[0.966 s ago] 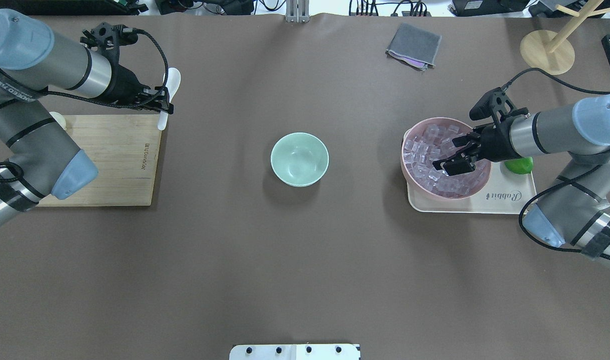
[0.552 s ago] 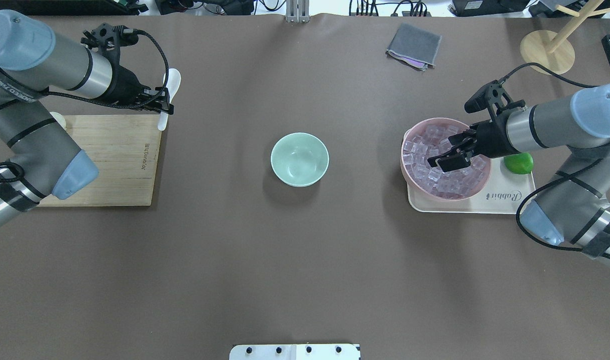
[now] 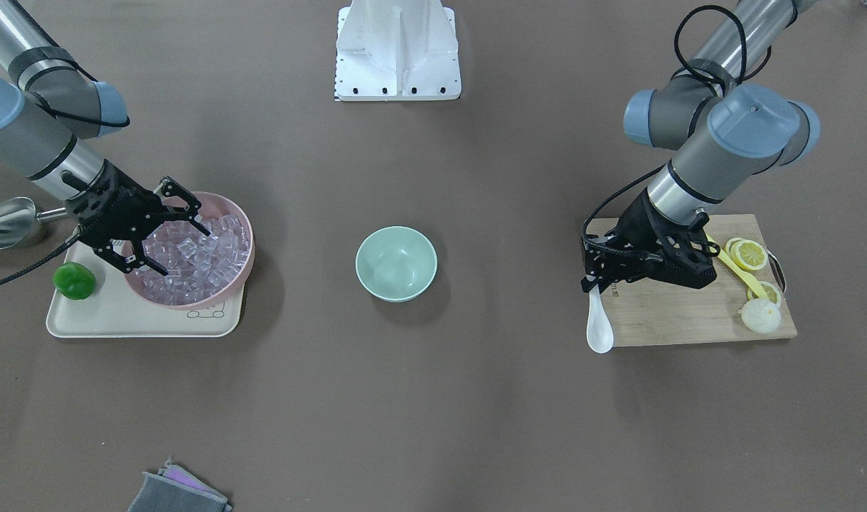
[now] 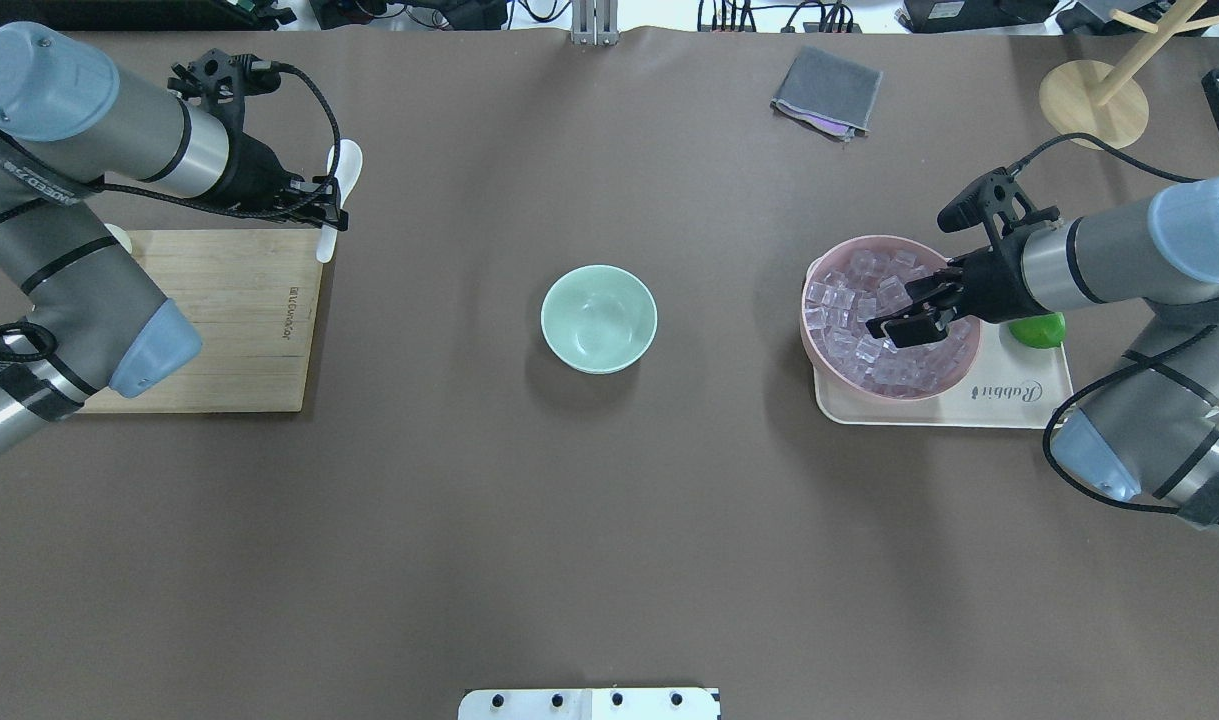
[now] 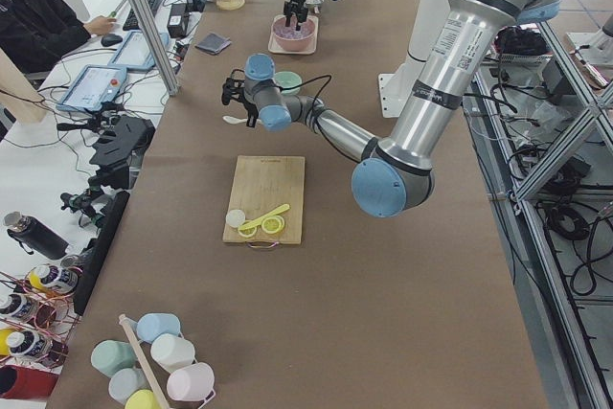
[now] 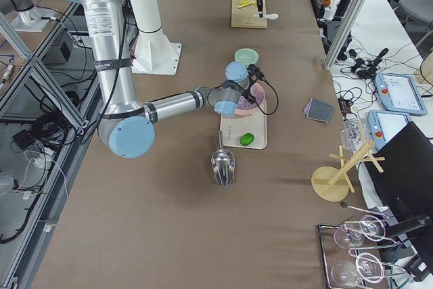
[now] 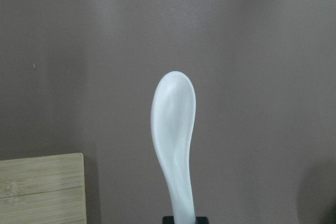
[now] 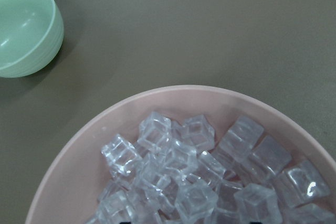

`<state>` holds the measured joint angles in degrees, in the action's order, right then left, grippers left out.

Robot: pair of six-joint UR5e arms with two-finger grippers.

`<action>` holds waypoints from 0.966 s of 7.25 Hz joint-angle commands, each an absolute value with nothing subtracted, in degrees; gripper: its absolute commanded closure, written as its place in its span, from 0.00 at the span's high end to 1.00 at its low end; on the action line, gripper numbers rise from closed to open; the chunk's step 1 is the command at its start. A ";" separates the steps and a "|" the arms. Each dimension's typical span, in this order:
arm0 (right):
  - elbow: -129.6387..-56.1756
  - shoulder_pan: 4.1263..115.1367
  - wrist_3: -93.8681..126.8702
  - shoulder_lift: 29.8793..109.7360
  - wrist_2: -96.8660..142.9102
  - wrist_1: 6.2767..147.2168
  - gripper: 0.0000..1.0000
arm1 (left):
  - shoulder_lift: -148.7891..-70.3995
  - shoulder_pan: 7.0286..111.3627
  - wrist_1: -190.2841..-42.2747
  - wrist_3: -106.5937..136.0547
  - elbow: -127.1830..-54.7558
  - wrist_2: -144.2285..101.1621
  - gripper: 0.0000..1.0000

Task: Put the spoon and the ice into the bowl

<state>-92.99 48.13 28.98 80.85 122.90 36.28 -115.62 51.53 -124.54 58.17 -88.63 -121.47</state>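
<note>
- Facing the robot across the bench (image 3: 433, 405), the front camera is showing the left end effector (image 3: 594, 279) clamping the spoon (image 3: 599, 328) by its handle, well apart from the bowl (image 3: 396, 263).
- Overhead, the right end effector (image 4: 886, 332) is hanging with fingers spread above the ice (image 4: 841, 325) in the pink bowl (image 4: 894, 240), on the bowl's opposite side.
- The left wrist camera is showing the spoon's scoop jutting out over bare bench.
- The right wrist camera is looking at cubes piled in the pink bowl, with the bowl sitting beyond.

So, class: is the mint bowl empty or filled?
Empty: the bowl shows only its bare inside. The ice lies in the pink bowl, and the spoon is in the left gripper.
</note>
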 commanded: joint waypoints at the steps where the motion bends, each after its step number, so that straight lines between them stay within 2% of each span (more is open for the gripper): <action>1: -93.43 47.29 30.66 80.60 123.05 36.30 0.75 | -115.75 51.50 -124.54 58.10 -88.42 -121.46 0.00; 4: -93.43 45.53 32.17 80.33 122.70 36.30 0.76 | -115.66 51.50 -124.54 58.10 -88.42 -121.46 0.00; 5: -93.43 45.44 32.43 80.33 122.78 36.30 0.71 | -115.66 51.50 -124.54 58.10 -88.42 -121.46 0.00; 7: -93.43 45.53 32.52 80.51 122.78 36.30 0.55 | -115.66 51.50 -124.54 58.10 -88.42 -121.46 0.00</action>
